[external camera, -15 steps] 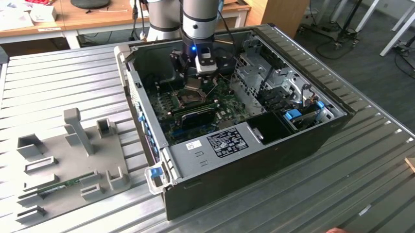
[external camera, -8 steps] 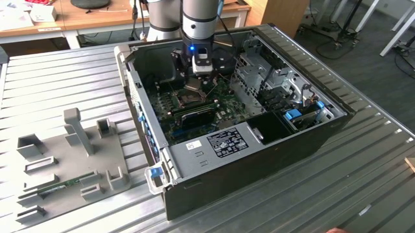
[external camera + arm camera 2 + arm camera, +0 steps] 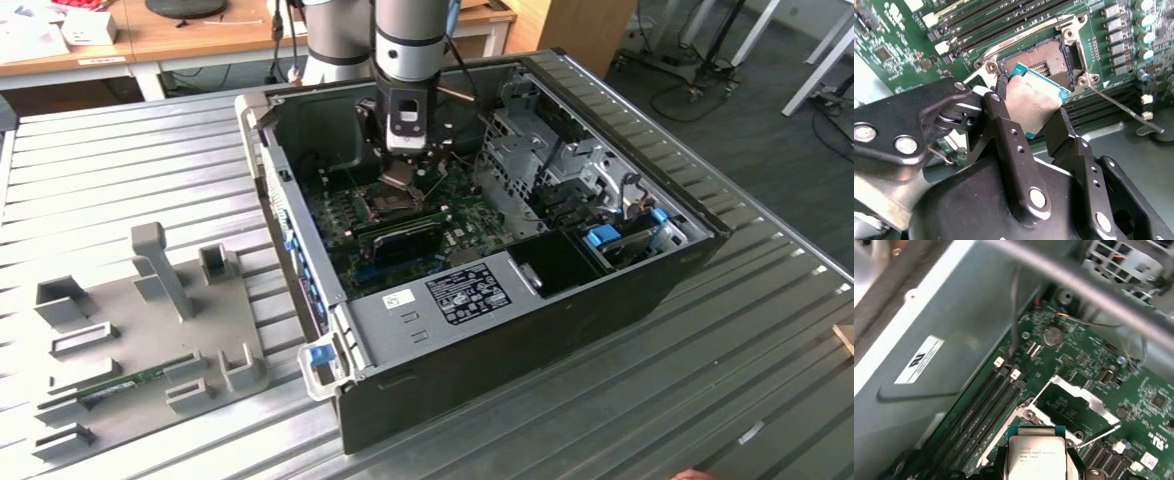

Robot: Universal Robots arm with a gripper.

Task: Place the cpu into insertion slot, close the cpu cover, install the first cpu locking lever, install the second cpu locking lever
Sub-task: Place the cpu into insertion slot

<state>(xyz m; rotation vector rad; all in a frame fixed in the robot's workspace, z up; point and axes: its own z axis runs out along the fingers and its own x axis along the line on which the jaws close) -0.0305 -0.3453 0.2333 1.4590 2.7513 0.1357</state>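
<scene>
Pinches the cpu [image 3: 1029, 97] by opposite edges in the tool [image 3: 1030, 106] — tilted, leading corner just over the insertion slot [image 3: 1049, 55], which lies straight ahead. Shows the cpu cover [image 3: 1079, 396] swung up — slot bare on the green motherboard [image 3: 899, 70].

The arm [image 3: 407, 40] hangs vertically from above — gripper [image 3: 1031, 107] pointing down, its two black fingers [image 3: 1004, 130] clamped on opposite edges of the cpu [image 3: 1029, 97].
</scene>
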